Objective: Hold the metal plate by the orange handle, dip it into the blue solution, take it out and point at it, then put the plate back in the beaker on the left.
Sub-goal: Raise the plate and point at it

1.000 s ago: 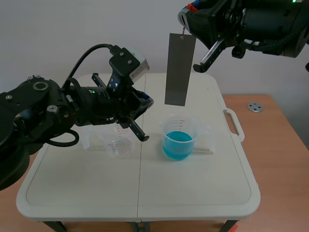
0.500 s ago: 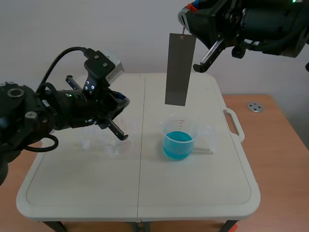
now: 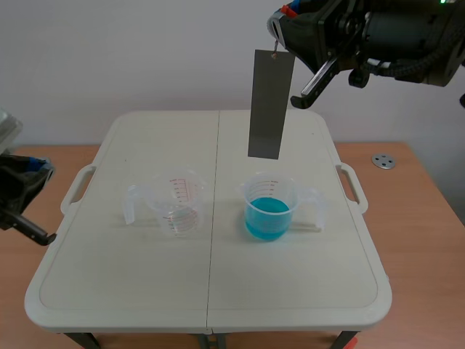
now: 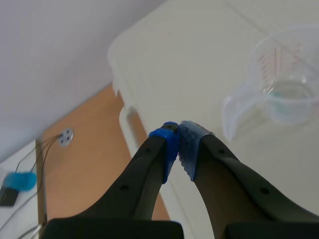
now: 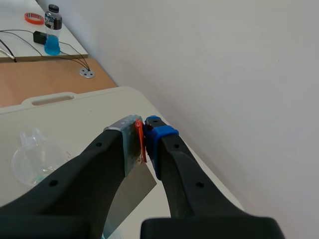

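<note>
Presently the right gripper [image 5: 144, 133] is clamped on the orange handle [image 5: 140, 142] of the metal plate [image 3: 270, 104]. The plate hangs upright directly above the beaker of blue solution [image 3: 270, 209], with its lower edge clear of the rim. Whether the plate's surface is wet cannot be told. The clear beaker [image 3: 178, 202] stands on the table [image 3: 305, 291] beside the beaker of blue solution, on the left arm's side and apart from it. The left gripper [image 4: 178, 145] is closed on nothing, pads together. It sits well apart from the beaker of blue solution, beyond the clear beaker and off the table's edge.

Assessment: the plate is out of the solution, so the step in hand is judged to be carrying it to a beaker mouth.

Recommended:
- Grip the handle only.
- Hold the plate plumb.
- Keep its lower edge above both rims in travel.
- Centre over the mouth, then descend slowly.

Risk: a swinging plate could strike a rim and tip a light beaker.
</note>
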`<action>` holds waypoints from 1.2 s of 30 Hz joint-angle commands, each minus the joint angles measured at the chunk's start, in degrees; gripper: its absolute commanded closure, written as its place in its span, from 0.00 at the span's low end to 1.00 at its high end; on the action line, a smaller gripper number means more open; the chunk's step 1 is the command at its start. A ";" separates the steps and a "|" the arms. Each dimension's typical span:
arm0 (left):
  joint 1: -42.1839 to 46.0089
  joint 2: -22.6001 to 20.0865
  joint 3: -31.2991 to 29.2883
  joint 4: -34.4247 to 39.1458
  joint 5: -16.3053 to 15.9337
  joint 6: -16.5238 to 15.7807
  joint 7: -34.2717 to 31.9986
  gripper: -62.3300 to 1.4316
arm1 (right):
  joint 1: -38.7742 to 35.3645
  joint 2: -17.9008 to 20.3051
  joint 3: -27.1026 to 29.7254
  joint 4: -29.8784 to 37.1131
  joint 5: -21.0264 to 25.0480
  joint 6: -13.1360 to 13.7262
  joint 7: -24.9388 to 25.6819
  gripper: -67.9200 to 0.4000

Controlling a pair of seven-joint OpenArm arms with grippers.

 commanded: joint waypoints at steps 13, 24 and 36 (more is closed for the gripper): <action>29.24 -0.11 -10.78 0.61 -1.81 0.59 -6.62 0.95 | 0.72 0.11 0.48 1.33 1.03 0.31 0.90 0.97; 40.57 0.09 -10.71 -0.20 -3.26 -0.50 -7.30 0.95 | 1.20 -0.17 0.35 1.33 1.46 0.31 1.16 0.97; 43.08 0.22 -6.84 -5.60 -3.08 -4.48 -7.93 0.95 | 4.33 -1.99 -2.51 1.31 1.44 0.31 -0.50 0.97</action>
